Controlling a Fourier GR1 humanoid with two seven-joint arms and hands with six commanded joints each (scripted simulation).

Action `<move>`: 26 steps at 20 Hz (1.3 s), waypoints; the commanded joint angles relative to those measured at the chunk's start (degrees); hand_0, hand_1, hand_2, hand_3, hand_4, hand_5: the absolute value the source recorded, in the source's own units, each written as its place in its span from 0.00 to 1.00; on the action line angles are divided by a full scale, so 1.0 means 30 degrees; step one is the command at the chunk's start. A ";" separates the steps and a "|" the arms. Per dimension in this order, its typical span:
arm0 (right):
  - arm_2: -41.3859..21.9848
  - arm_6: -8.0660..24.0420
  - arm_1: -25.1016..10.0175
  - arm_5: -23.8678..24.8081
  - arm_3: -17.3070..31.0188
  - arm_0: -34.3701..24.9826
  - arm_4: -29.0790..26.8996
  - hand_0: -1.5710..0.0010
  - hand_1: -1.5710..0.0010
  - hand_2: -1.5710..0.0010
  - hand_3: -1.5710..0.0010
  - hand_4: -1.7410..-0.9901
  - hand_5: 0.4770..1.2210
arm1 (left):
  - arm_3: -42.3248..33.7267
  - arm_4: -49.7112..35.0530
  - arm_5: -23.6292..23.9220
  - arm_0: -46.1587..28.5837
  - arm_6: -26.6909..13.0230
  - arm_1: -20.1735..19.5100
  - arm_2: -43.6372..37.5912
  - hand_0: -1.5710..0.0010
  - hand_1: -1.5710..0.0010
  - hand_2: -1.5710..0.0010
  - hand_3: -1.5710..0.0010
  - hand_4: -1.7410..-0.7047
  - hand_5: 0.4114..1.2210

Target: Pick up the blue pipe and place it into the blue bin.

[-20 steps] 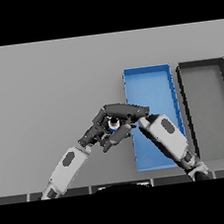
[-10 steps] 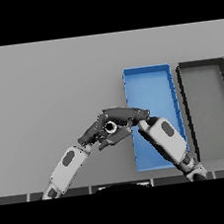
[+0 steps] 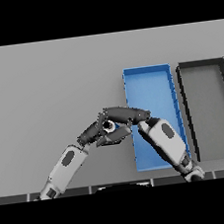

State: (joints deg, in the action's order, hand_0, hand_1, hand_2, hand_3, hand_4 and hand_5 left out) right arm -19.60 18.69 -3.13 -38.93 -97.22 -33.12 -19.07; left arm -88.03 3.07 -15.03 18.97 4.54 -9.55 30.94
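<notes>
nearest the lower edge, the two white and grey arms rise from either side and meet over the grey counter (image 3: 47, 92), just left of the blue bin (image 3: 147, 82). the left hand (image 3: 92, 132) reaches in from the lower left and the right hand (image 3: 127, 115) from the lower right, their dark fingers curled together round the blue pipe (image 3: 109, 126), of which only a pale ring end and a bit of blue show between them. the pipe sits just outside the bin's left wall. the right forearm lies across the bin's near part. farther right, a black bin (image 3: 202, 66) stands beside the blue one.
</notes>
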 commanded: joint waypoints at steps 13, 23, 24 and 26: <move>0.1537 0.4031 0.0164 0.2742 -0.0035 -0.1547 -0.7609 0.00 0.00 0.00 0.00 0.33 1.00 | -0.0073 -0.1396 0.0126 -0.0875 -0.2970 0.0404 -0.0307 0.99 0.99 0.99 0.99 0.79 0.14; 0.5221 0.2884 -0.2845 0.6777 0.3187 -0.9573 -0.8995 0.00 0.00 0.00 0.00 0.33 1.00 | -0.0873 -0.1545 -0.0094 -0.0943 -0.3338 -0.0152 -0.0319 1.00 1.00 1.00 1.00 0.80 0.09; 0.5606 0.2706 -0.3281 0.7278 0.3809 -0.9789 -0.8528 0.00 0.00 0.00 0.00 0.33 1.00 | -0.0853 -0.1439 0.0026 -0.0902 -0.3313 -0.0057 -0.0301 1.00 1.00 1.00 1.00 0.81 0.09; 0.6158 0.2324 -0.4191 0.7208 0.5431 -1.0212 -0.7565 0.00 0.00 0.00 0.00 0.32 1.00 | -0.0865 -0.1393 -0.0070 -0.1120 -0.3278 -0.0192 -0.0228 1.00 1.00 1.00 1.00 0.82 0.09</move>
State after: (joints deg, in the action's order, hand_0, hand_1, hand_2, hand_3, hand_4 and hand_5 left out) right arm -1.08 25.70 -15.78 -17.25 -80.86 -63.78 -41.77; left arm -90.62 -1.11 -15.25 15.60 -5.31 -10.13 30.26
